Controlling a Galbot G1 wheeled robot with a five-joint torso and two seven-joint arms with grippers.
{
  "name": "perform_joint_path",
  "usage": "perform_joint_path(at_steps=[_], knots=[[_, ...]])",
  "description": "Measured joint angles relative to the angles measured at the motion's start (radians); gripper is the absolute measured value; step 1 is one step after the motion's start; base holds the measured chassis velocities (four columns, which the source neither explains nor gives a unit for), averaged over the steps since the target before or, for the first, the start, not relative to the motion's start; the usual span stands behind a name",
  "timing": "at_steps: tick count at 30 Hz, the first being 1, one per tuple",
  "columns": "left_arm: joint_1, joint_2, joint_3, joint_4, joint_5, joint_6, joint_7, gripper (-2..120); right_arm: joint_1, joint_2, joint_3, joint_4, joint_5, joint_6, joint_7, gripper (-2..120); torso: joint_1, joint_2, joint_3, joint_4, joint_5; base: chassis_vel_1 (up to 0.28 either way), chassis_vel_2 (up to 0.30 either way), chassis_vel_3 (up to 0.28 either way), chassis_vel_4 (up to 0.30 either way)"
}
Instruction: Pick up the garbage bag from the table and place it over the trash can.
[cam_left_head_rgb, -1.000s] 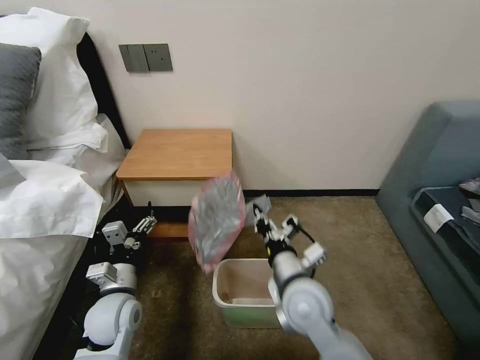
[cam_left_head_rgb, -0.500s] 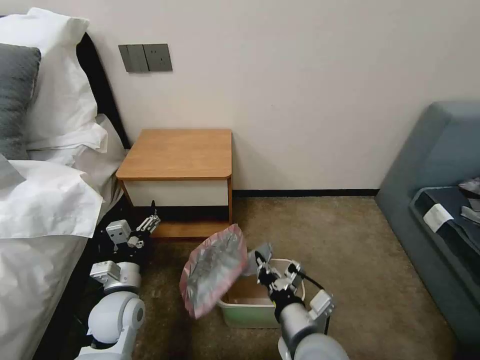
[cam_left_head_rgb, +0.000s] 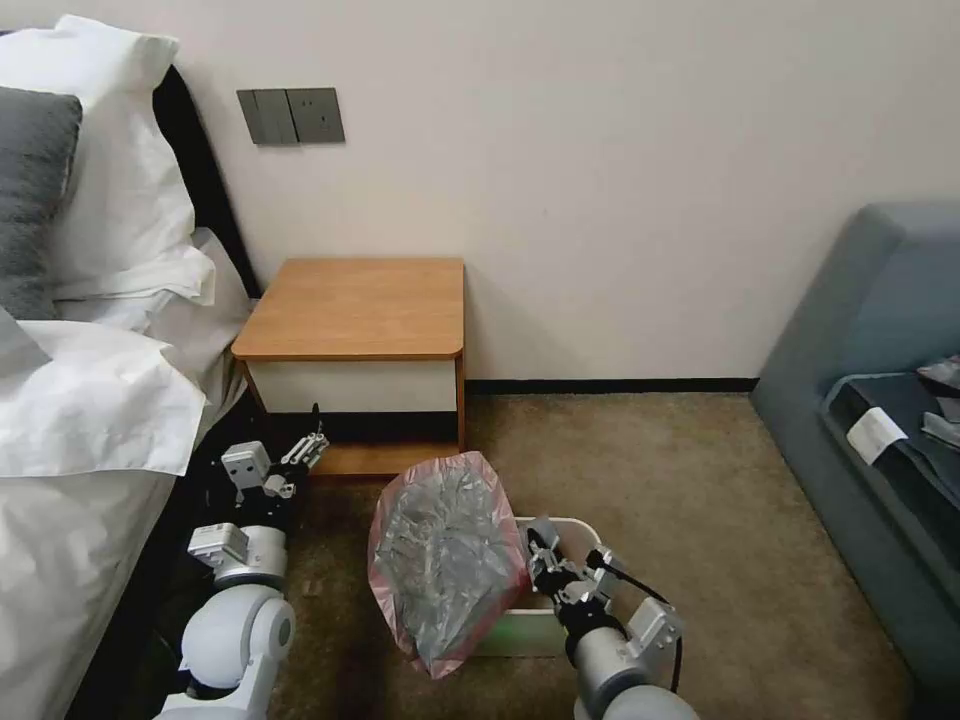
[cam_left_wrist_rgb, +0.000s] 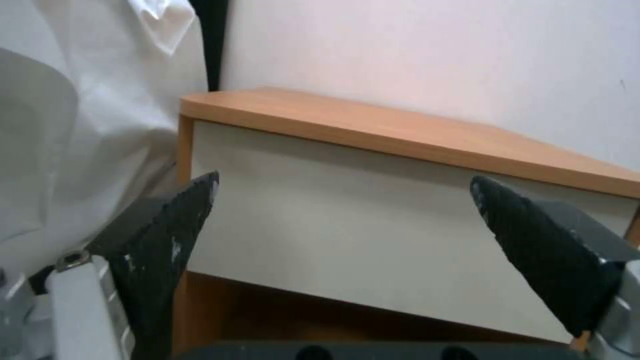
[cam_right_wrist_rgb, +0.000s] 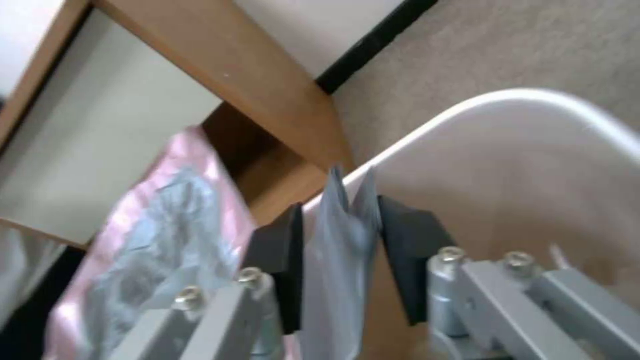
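One garbage bag (cam_left_head_rgb: 440, 560), one trash can (cam_left_head_rgb: 572, 534), one table (cam_left_head_rgb: 355, 305), two grippers. Bag hanging open-faced toward the head camera, long axis running from 12 o'clock down to 6 o'clock, broad rounded end up, narrowing to a point at the bottom. Pink rim tracing its whole outline, crinkled grey film inside. Draped across the 9 o'clock half of the trash can, hiding that side's rim and wall and reaching down past the can's front wall. One fold of the grey film pinched between the black pads (cam_right_wrist_rgb: 273, 260) of the right gripper (cam_left_head_rgb: 543, 552), jaws starting to open on it, at 3 o'clock from the bag and above the can's opening. Can's pale rim (cam_right_wrist_rgb: 533, 97) curving just behind those pads. Table at 12 o'clock from the bag, against the wall, top bare wood. Left gripper (cam_left_head_rgb: 308, 447) at 10 o'clock from the bag, low beside the bed (cam_left_head_rgb: 90, 420), facing the table's white drawer front (cam_left_wrist_rgb: 373, 225), fingers (cam_left_wrist_rgb: 177, 225) spread wide with nothing between them.
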Motion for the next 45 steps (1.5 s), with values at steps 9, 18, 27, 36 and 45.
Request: perform_joint_path(at_steps=[9,18,27,36,45], knots=[[0.071,0.075,0.019,-0.154,-0.225,0.232,0.107,100,-0.053,-0.021,0.081,0.062,-0.057,-0.01,0.011,67,0.0,0.0,0.0,-0.0001,0.0002,0.0,0.0,0.0,0.0],[0.103,0.133,0.064,-0.299,-0.248,0.285,0.213,99,-0.081,0.0,0.145,0.096,-0.134,0.041,-0.056,98,0.0,0.0,0.0,-0.0002,-0.0001,0.0,0.0,0.0,0.0],[0.159,0.179,0.145,-0.464,-0.342,0.714,0.094,96,-0.082,0.04,0.132,0.085,-0.183,0.078,-0.086,100,0.0,0.0,0.0,-0.0001,0.0,0.0,0.0,0.0,0.0],[0.209,0.143,0.169,-0.462,-0.312,0.853,-0.012,100,-0.081,0.049,0.129,0.074,-0.203,0.118,-0.097,100,0.0,0.0,0.0,0.0,0.0,0.0,0.0,0.0,0.0],[0.203,0.115,0.184,-0.371,-0.171,0.846,-0.074,100,-0.089,0.06,0.126,0.061,-0.226,0.153,-0.101,100,0.0,0.0,0.0,-0.0001,0.0,0.0,0.0,0.0,0.0]])
